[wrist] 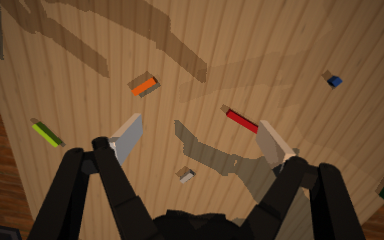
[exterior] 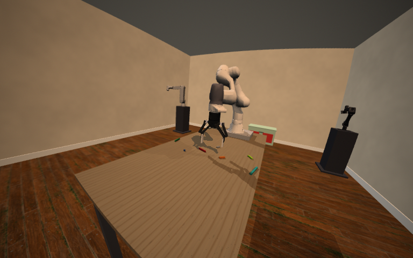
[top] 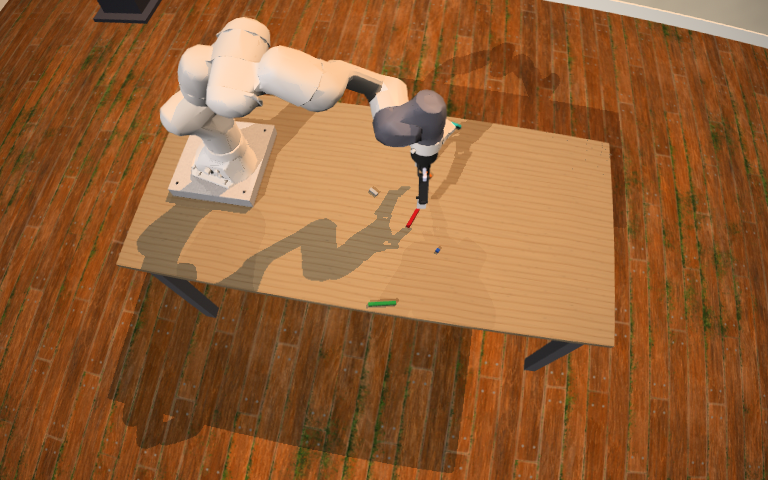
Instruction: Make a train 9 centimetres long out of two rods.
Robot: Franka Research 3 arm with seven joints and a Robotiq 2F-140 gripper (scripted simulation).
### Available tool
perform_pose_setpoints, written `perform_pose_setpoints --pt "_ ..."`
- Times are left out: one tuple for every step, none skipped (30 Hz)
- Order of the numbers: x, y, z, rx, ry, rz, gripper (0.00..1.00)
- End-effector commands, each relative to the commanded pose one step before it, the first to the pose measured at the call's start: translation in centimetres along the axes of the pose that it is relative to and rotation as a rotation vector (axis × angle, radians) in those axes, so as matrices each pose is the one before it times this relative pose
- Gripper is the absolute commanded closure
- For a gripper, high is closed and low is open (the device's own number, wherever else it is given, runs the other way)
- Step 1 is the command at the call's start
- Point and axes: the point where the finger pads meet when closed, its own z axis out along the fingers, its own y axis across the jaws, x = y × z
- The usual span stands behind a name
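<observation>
My gripper (top: pixel 423 191) (exterior: pixel 212 144) (wrist: pixel 199 126) is open and empty above the table. The red rod (top: pixel 412 218) (exterior: pixel 202 150) (wrist: pixel 242 121) lies on the table; in the wrist view one end meets the right finger's outline. The small blue rod (top: pixel 437 250) (exterior: pixel 184 150) (wrist: pixel 335 81) lies apart from it. The orange rod (top: pixel 430 176) (exterior: pixel 221 157) (wrist: pixel 144 86) is mostly hidden behind the gripper in the top view. The small grey rod (top: pixel 373 191) (wrist: pixel 187 177) lies on the robot-base side. No rods touch.
The green rod (top: pixel 382 303) (exterior: pixel 177 140) lies near one long table edge. The turquoise rod (top: pixel 457 125) (exterior: pixel 253 170) and lime rod (exterior: pixel 249 157) (wrist: pixel 46 135) lie toward the opposite edge; the arm hides the lime rod in the top view. The robot base (top: pixel 260 152) stands at one table end.
</observation>
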Motion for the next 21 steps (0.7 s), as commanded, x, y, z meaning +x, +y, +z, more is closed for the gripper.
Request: perform_pose_setpoints --pt "0.022 -0.291 -0.021 -0.0033 0.00826 0.1673 0.0" --pt "-0.041 0.0 -0.002 -0.00003 0.0 0.01756 0.0" --pt "-0.042 0.001 -0.002 -0.00003 0.0 0.01756 0.0" --pt "-0.042 0.002 -0.002 -0.00003 0.0 0.01758 0.0" --pt "-0.042 0.002 -0.002 -0.00003 0.0 0.01758 0.0" --pt "-0.042 0.003 -0.002 -0.00003 0.0 0.01758 0.0" --pt "-0.042 0.004 -0.002 -0.00003 0.0 0.01758 0.0" --pt "0.0 0.0 0.0 0.0 0.0 0.0 0.0" --pt "0.0 0.0 0.0 0.0 0.0 0.0 0.0" --pt "-0.11 0.012 -0.005 -0.00008 0.0 0.04648 0.0" --pt "-0.04 0.006 -0.002 -0.00003 0.0 0.01721 0.0" --pt "-0.041 0.007 -0.002 -0.00003 0.0 0.01767 0.0" --pt "-0.041 0.008 -0.002 -0.00003 0.0 0.01761 0.0" --pt "-0.041 0.009 -0.002 -0.00003 0.0 0.01758 0.0" --pt "-0.041 0.01 -0.002 -0.00003 0.0 0.01755 0.0" --pt "-0.041 0.01 -0.002 -0.00003 0.0 0.0175 0.0" --pt "-0.04 0.011 -0.002 -0.00003 0.0 0.01751 0.0" --pt "-0.04 0.012 -0.002 -0.00003 0.00001 0.01748 0.0" --pt "-0.04 0.012 -0.002 -0.00003 0.00001 0.01748 0.0" --pt "-0.04 0.013 -0.002 -0.00003 0.00001 0.01747 0.0" --pt "-0.04 0.014 -0.002 -0.00003 0.00001 0.01748 0.0"
